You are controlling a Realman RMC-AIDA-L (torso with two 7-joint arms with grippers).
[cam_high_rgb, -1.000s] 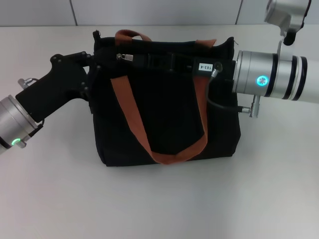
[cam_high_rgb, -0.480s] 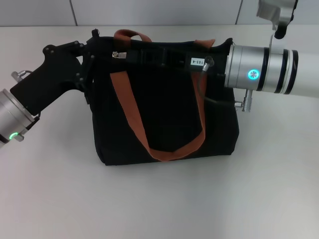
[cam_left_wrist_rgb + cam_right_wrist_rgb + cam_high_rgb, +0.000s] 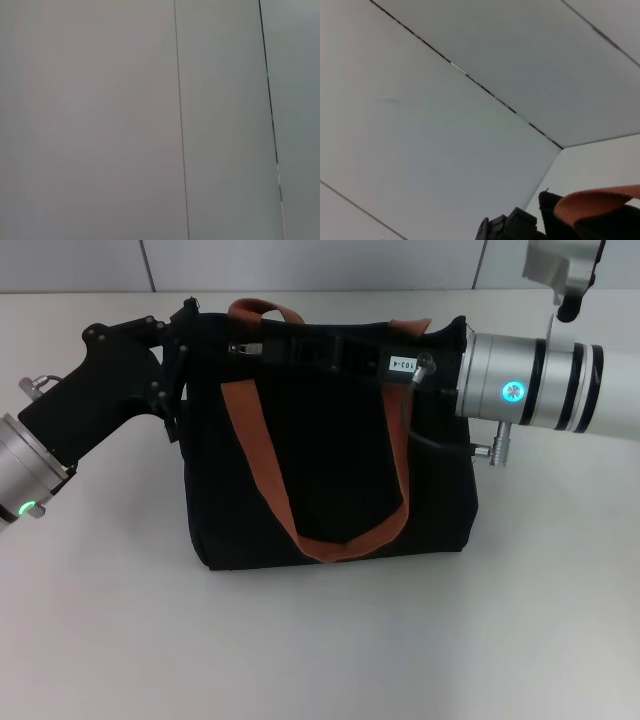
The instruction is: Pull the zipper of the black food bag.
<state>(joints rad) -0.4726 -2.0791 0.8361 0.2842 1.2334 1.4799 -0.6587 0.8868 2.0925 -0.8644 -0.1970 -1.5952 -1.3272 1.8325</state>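
Observation:
The black food bag (image 3: pixel 335 460) stands in the middle of the white table, one rust-brown strap (image 3: pixel 262 465) hanging down the front. The zipper (image 3: pixel 243 347), a small silver tab, sits on the top track near the bag's left end. My right gripper (image 3: pixel 256 347) reaches from the right along the bag's top and is shut on the tab. My left gripper (image 3: pixel 180 350) is pressed against the bag's top left corner. The right wrist view shows a brown strap (image 3: pixel 600 197) and wall. The left wrist view shows only wall.
The white table (image 3: pixel 320 640) spreads in front of and to both sides of the bag. A grey panelled wall (image 3: pixel 320 260) stands close behind the bag.
My right gripper and the zipper tab moved left along the bag's top, then back a little to the right. My left gripper stayed at the bag's top left corner.

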